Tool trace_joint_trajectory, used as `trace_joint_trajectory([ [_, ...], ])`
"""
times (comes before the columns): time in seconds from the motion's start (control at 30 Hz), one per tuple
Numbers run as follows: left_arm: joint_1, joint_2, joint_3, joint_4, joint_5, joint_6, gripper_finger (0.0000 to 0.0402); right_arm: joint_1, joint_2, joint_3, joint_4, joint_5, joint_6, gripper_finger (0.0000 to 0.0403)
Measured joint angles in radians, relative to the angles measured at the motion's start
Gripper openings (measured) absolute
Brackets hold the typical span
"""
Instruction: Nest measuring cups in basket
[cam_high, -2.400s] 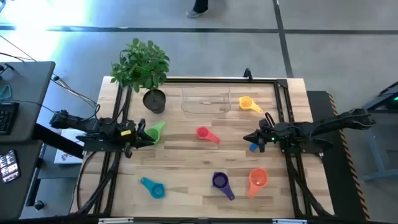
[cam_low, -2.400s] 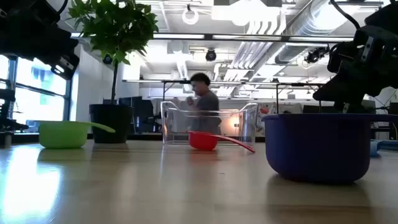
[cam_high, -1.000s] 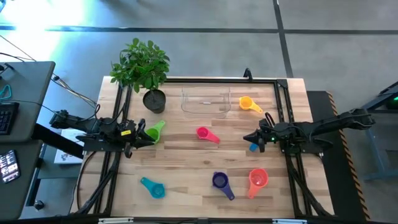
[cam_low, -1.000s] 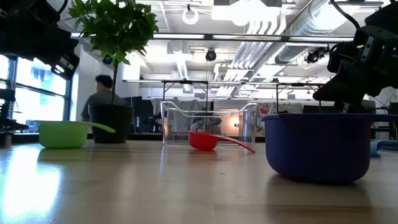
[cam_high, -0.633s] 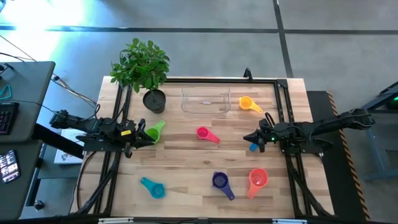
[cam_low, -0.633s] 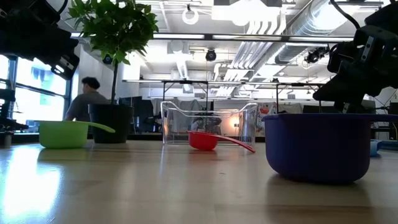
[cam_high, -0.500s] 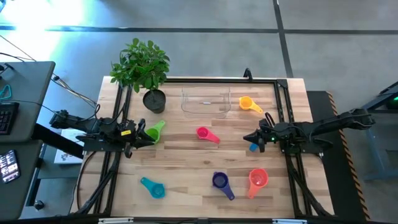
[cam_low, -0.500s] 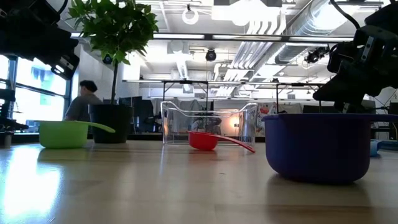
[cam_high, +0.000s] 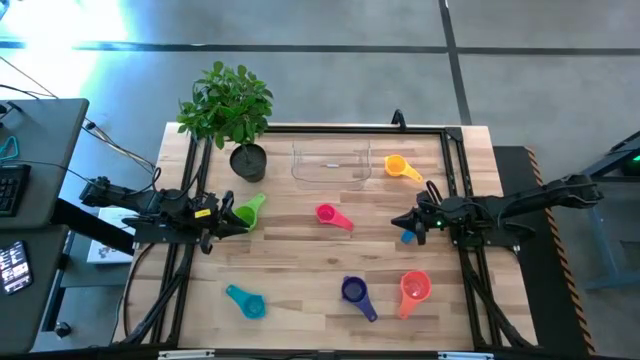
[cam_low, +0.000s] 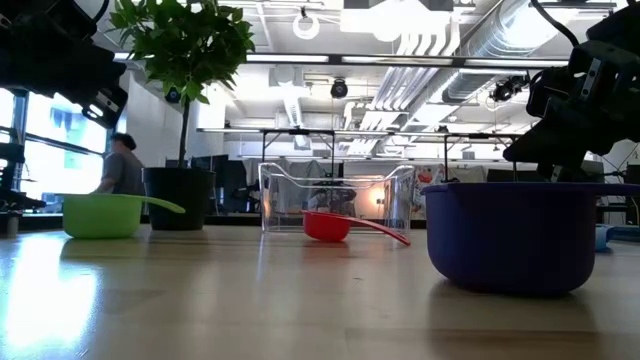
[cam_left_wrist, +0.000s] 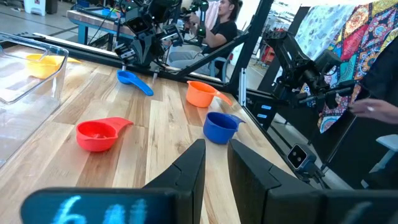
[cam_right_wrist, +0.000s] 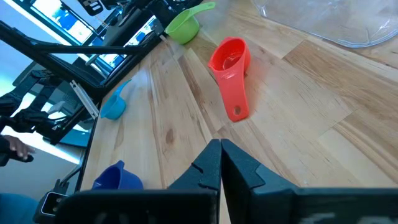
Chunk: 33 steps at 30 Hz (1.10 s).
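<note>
Evidently pre-start: no cup picked, basket at table's far edge holds none. Left gripper slightly parted, empty, by green cup; right gripper pressed together, empty, nr blue cup. Next: grasp one cup, carry to basket.

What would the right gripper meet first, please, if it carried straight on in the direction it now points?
Most likely the red measuring cup: the shut right gripper points across the table toward it, handle end nearest. Its height above the wood is unclear, so it might pass over the cup.
</note>
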Motion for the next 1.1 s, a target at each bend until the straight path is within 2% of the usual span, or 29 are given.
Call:
trace_joint_trajectory([
  [0.67, 0.000, 0.000, 0.000, 0.001, -0.008, -0.003, 0.0058, 0.000, 0.000, 0.000, 0.000, 0.001, 0.000, 0.0000],
  [0.9, 0.000, 0.000, 0.000, 0.010, -0.064, -0.193, 0.0058, 0.000, 0.000, 0.000, 0.000, 0.003, 0.000, 0.0000],
  [1.1, 0.000, 0.000, 0.000, 0.050, -0.081, -0.293, 0.0058, 0.000, 0.000, 0.000, 0.000, 0.003, 0.000, 0.0000],
])
